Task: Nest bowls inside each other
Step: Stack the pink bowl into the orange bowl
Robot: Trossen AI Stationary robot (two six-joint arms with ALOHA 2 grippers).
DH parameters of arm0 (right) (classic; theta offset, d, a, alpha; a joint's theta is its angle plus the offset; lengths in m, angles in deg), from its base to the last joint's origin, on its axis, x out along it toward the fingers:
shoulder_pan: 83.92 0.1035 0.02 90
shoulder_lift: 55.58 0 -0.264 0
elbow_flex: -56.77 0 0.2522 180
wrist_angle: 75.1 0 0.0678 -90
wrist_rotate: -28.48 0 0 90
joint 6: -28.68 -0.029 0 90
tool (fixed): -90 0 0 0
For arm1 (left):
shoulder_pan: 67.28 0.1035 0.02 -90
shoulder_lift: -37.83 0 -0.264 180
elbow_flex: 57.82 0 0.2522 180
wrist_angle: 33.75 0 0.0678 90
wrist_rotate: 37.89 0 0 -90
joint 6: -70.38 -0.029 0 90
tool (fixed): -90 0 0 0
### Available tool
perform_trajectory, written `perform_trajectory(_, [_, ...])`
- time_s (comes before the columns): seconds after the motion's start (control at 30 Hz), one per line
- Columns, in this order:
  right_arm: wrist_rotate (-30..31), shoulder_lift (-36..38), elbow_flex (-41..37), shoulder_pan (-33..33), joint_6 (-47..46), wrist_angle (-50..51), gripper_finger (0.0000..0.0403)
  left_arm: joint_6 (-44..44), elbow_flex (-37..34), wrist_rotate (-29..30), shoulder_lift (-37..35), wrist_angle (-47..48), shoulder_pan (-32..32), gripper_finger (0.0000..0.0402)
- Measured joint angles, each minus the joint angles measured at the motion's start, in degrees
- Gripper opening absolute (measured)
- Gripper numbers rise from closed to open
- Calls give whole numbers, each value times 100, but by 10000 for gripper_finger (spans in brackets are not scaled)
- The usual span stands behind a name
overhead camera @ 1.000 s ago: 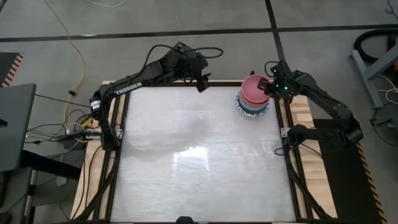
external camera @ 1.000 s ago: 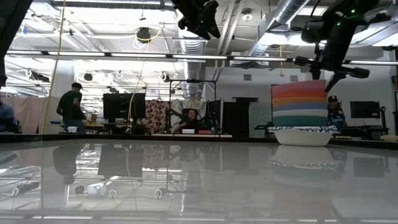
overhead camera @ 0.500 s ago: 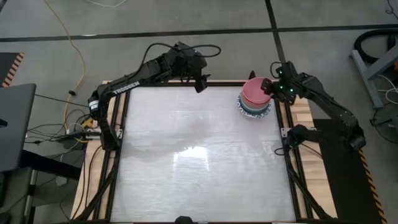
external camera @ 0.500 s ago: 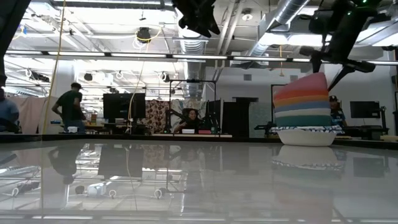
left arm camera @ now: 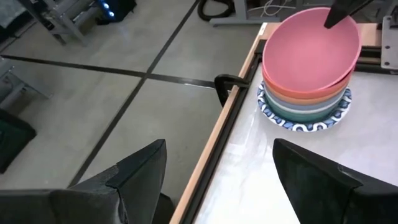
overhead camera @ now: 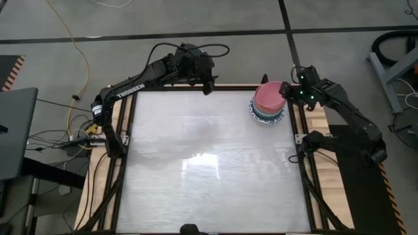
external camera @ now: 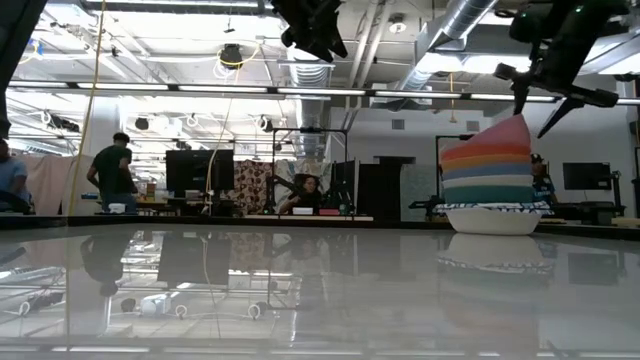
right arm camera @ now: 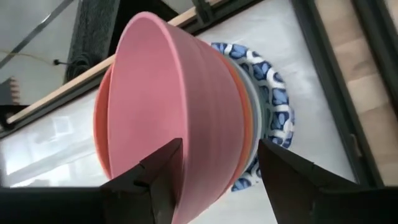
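Observation:
A stack of nested bowls (overhead camera: pixel 266 104) stands at the table's far right, with a white bowl with a blue-patterned rim (external camera: pixel 487 215) at the bottom. The top pink bowl (right arm camera: pixel 161 93) sits tilted in the stack, its right rim (external camera: pixel 519 120) raised. My right gripper (external camera: pixel 535 115) is open over that raised rim, one finger above the bowl's hollow and one outside its wall. My left gripper (overhead camera: pixel 209 86) hangs open, high over the table's far edge, well left of the stack. My right gripper has its fingers (right arm camera: pixel 155 174) on either side of the pink bowl's raised rim, slanting down from the table's right. I cannot tell whether either finger touches the bowl. The bowl rests tilted in the orange bowl (left arm camera: pixel 292 90) below it.
The wide white tabletop (overhead camera: pixel 209 163) lies bare to the left of and nearer than the stack. A black clamp (left arm camera: pixel 224 84) grips the table's far edge close to the stack. A laptop (overhead camera: pixel 13 130) sits off the table's left, and people move in the room behind.
My right gripper has risen and drawn back toward the table's right edge, and it has opened. The pink bowl, level in the stack a second ago, has tipped: its right rim came up with the gripper and stays raised, while its left side stays seated.

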Motion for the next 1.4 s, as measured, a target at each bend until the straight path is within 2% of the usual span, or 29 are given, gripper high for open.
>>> perform_trajectory(0.37, [290, 334, 2, 334, 146, -624, 213, 2, 0, 13, 0, 182, 52, 284])
perform_trajectory(0.57, [1041, 475, 2, 473, 100, -447, 200, 51, 0, 17, -2, 185, 74, 284])
perform_trajectory(0.93, [1051, 17, 2, 504, 256, -309, 177, 57, 0, 15, -2, 180, 72, 283])
perform_trajectory(1.4, [1025, -361, 2, 554, 646, -461, 175, 57, 0, 63, -2, 180, 72, 283])
